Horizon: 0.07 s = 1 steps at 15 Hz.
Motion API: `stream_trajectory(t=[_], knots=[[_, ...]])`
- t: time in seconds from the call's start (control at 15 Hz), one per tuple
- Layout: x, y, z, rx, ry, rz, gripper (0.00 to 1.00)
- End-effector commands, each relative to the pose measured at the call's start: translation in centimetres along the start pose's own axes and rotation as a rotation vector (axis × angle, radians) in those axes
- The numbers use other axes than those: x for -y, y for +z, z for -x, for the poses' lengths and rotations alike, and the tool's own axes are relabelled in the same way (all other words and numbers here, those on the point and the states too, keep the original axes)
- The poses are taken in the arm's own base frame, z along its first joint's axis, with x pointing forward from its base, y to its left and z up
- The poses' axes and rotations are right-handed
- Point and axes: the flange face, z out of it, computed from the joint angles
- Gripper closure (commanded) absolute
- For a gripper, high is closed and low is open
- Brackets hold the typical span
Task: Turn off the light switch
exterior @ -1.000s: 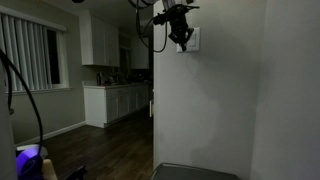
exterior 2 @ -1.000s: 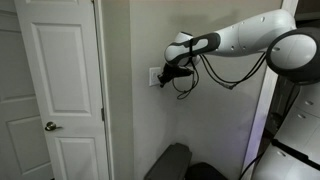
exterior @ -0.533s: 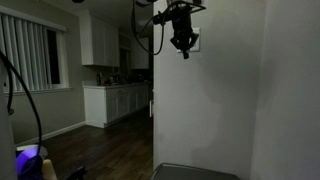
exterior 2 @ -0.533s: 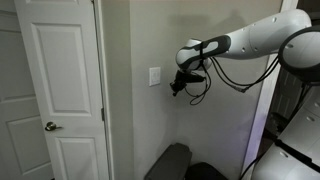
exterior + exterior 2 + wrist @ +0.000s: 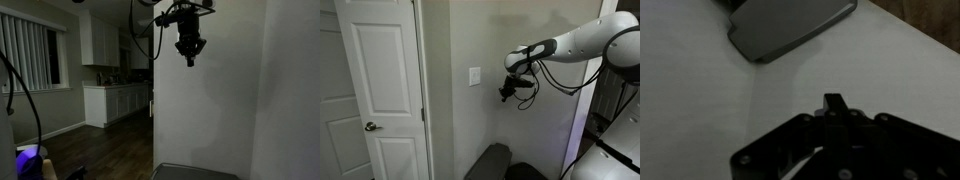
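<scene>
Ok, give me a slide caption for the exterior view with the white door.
Gripper hangs apart from the white light switch on the wall beside an open panelled door.

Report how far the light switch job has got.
Done, it seems: the claw was at the switch a second ago. In hand: the claw, shut, now sits off the wall, apart from the switch. Left: probably nothing but retreat; whether the switch flipped is too small to tell.
</scene>
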Motion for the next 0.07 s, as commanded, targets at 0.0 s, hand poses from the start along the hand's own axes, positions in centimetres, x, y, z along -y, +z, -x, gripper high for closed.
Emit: stream_trajectory(t=[0.0], knots=[[-0.30, 0.12, 0.94, 0.019, -0.011, -0.044, 0.97]])
